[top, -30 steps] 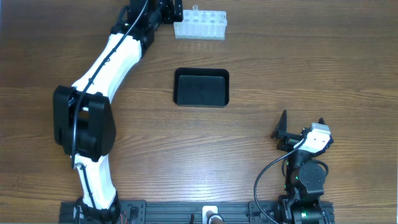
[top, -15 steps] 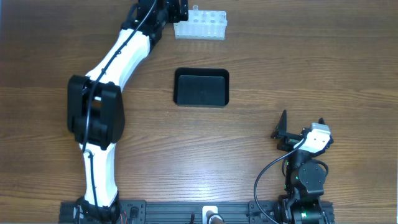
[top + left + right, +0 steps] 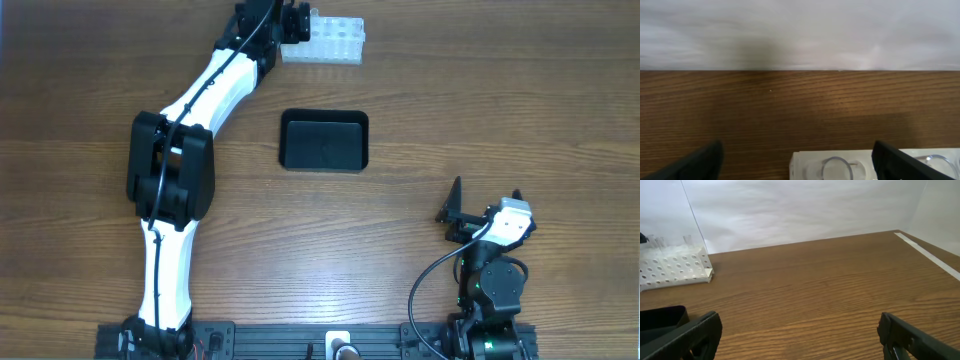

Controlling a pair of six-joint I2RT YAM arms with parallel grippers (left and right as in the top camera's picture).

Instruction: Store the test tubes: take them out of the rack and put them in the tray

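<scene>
While its black fingers [image 3: 707, 161] stand spread wide and empty, the left gripper [image 3: 796, 152] has one end of the white perforated plastic test-tube rack [image 3: 840, 167] lying between them. The right gripper [image 3: 797, 330] gapes equally empty near its own base. From above, one rack stands by the brown wooden table's [image 3: 500, 100] far edge, with bare wood separating it from one black rectangular plastic tray [image 3: 324, 142]. The right wrist view adds clear test tubes [image 3: 660, 241] in the rack, too faint to count.

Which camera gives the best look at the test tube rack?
The top view: nearly the whole rack from above. The right wrist view has its holed side, far off; the left wrist view, just part of its far edge.
</scene>
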